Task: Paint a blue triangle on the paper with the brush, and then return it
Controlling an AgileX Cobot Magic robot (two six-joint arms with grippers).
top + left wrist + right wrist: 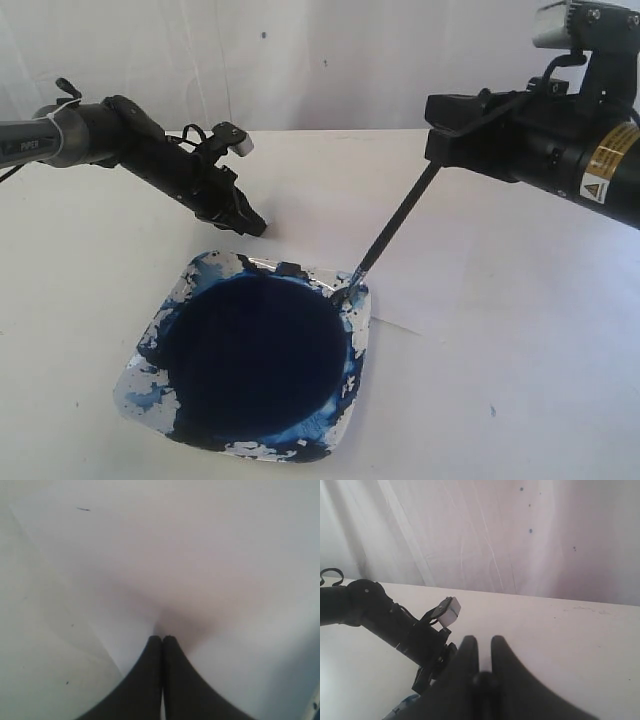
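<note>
The right jaws are clenched on the upper end of the brush [395, 222]. In the right wrist view I can see a dark round handle end [487, 680] seated in the narrow gap between them. The left jaws are pressed fully together, grasping nothing.

From my exterior view, the brush slants down and to the left from the right jaws, handle high. Its tip [347, 288] sits at the far right corner of the dish [150, 385], on the paint-smeared rim just beside the dark blue paint pool [255, 350]. I cannot tell whether the bristles are in the pool itself.

The paper [200, 555] shows best in the left wrist view. The tips of the left jaws come down onto it, close to one of its edges, which runs as a faint line against the table [40, 655].

In the exterior view the left jaws point down at the table just beyond the dish's far rim. The left arm [150, 150] reaches in from the left and the right arm [560, 150] from the upper right. A white curtain [495, 530] hangs behind the table.
</note>
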